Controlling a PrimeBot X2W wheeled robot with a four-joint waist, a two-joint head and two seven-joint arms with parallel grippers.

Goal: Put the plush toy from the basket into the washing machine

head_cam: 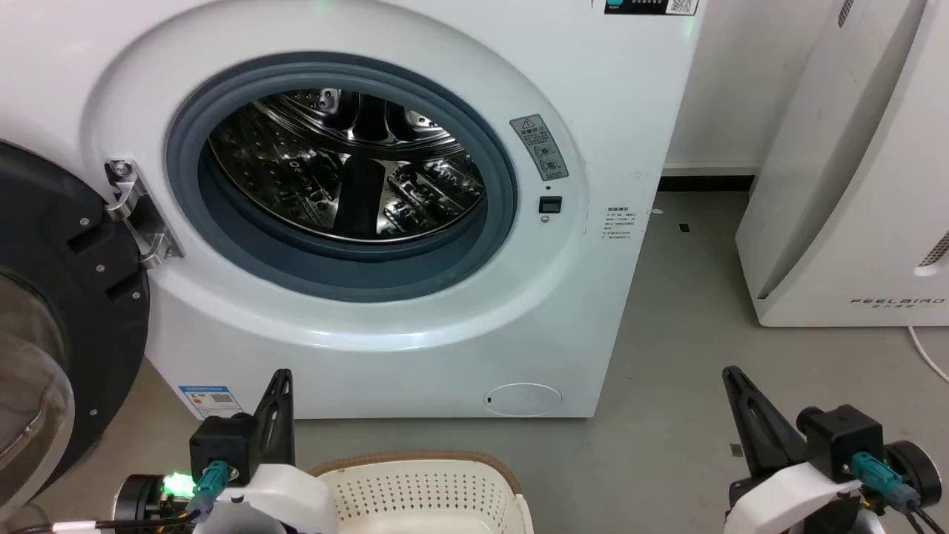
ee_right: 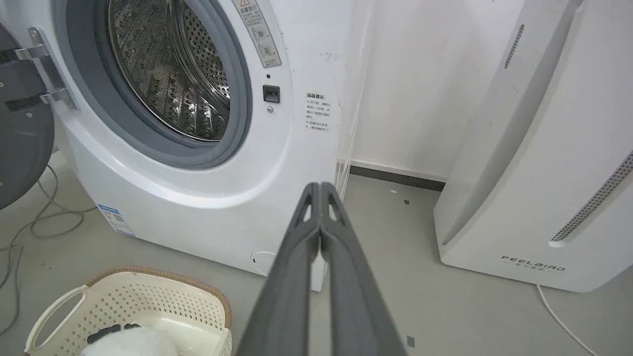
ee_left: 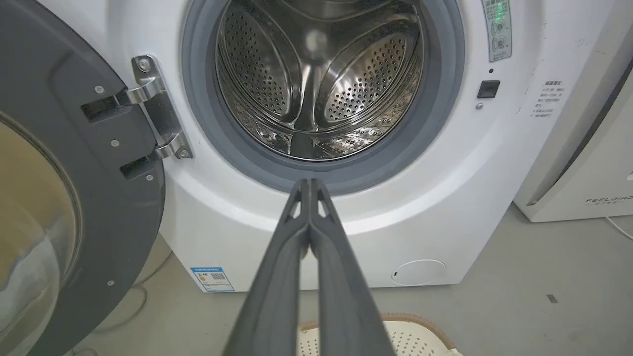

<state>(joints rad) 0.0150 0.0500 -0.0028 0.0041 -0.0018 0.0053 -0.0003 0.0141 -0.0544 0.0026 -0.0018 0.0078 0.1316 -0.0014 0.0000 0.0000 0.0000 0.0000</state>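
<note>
Inside basket, plush toy, apart from both closed jaws

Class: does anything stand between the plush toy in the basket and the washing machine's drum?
Nothing visible does. The door is swung open to the left, the drum is unblocked, and the basket holding the plush toy sits just before the washing machine.
</note>
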